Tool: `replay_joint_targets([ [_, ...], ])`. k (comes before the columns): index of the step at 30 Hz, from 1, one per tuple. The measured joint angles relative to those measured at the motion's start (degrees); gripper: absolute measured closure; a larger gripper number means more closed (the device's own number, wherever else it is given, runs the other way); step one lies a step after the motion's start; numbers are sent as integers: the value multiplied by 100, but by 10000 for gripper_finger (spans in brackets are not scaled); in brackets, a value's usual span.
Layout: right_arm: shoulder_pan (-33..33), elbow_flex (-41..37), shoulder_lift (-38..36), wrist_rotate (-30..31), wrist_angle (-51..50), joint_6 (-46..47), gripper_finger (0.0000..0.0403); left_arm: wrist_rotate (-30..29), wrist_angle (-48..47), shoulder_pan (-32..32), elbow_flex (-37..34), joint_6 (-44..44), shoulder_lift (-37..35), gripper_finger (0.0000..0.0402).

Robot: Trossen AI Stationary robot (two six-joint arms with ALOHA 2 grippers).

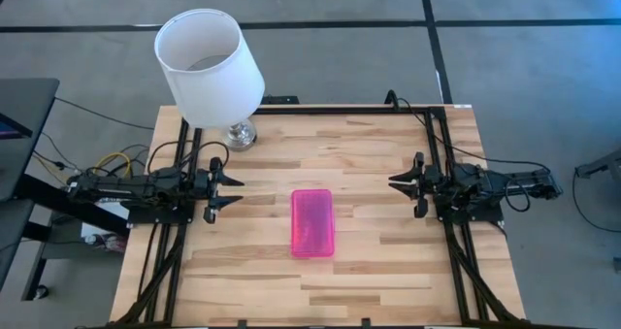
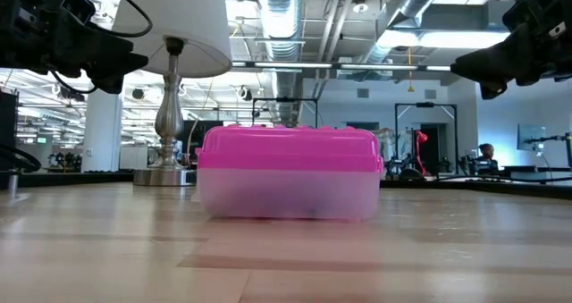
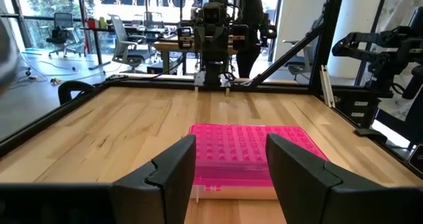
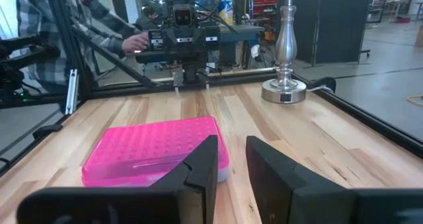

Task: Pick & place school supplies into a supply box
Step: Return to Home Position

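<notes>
Left gripper (image 1: 237, 192): raised over the left side of the wooden table (image 1: 388, 271) and pointing toward the centre. Its fingers are spread apart and hold nothing.

Lamp (image 1: 209, 59): white shade on a metal base, standing at the far left of the table beyond the left gripper.

Supply box (image 1: 313, 222): lies flat at mid-table between the two grippers, well apart from both. The pink lid is seated shut. The clear lower half is blurred in the low view, so the contents are not readable.

Right gripper (image 1: 396, 183): raised over the right side of the table, facing the box. Its fingers are parted by a narrower gap and are empty.
</notes>
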Motion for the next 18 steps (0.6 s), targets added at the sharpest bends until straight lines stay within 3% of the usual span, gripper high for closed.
replay_joint_targets([
  [18,0,0,2,0,0,0,328,0,-1,0,0,-12,0,223],
])
